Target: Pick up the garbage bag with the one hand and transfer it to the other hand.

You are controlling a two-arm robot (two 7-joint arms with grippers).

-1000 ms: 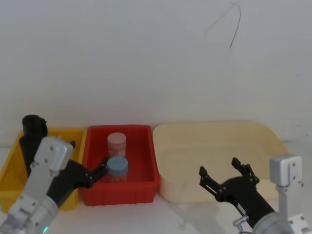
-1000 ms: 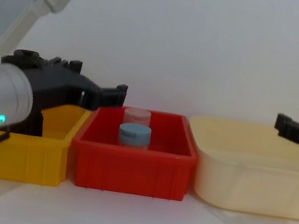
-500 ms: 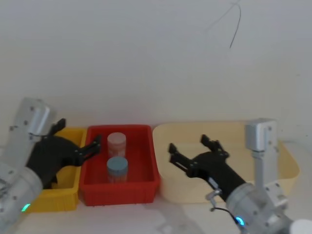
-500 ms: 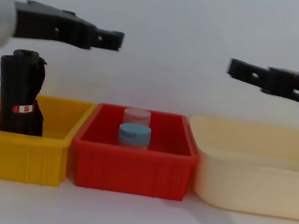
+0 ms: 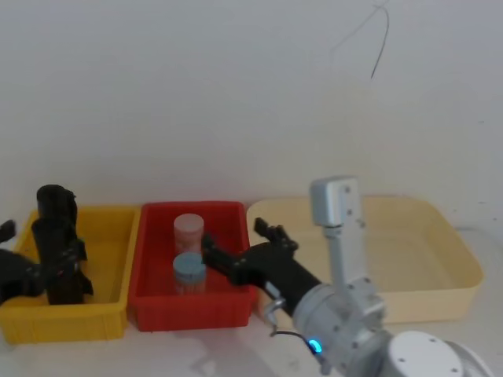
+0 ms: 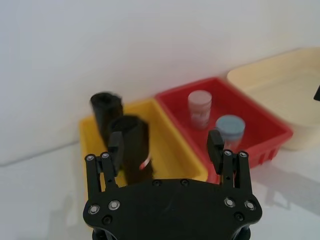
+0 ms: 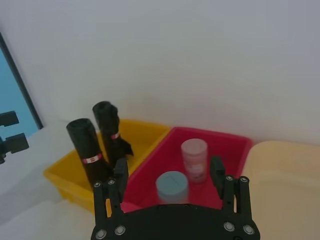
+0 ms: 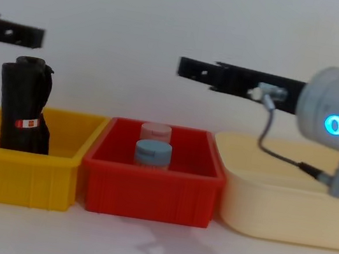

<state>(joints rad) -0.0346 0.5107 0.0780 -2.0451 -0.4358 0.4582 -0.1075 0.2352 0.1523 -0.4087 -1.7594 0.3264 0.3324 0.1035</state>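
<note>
Your main risk is the neighbour. The garbage bag (image 6: 132, 147) stands upright in the yellow bin (image 6: 175, 150), with a second black roll (image 6: 106, 111) just behind it, so a wide grip may catch both or tip one over. The left end effector (image 6: 165, 145) hangs released at the far left, jaws wide apart, touching nothing; come in crooked and you clip the bin wall. The plastic looks soft and folded, so I judge a light pinch may slip.

The right end effector (image 7: 169, 172), also spread and empty, hovers over the red bin (image 7: 235, 142). Drop it and you knock the blue-lidded jar (image 7: 171, 184) or the pinkish jar (image 7: 194, 159).

The bag is a tall, narrow black bundle with a small red-and-white label (image 8: 26, 124), rising above the bin rim.
</note>
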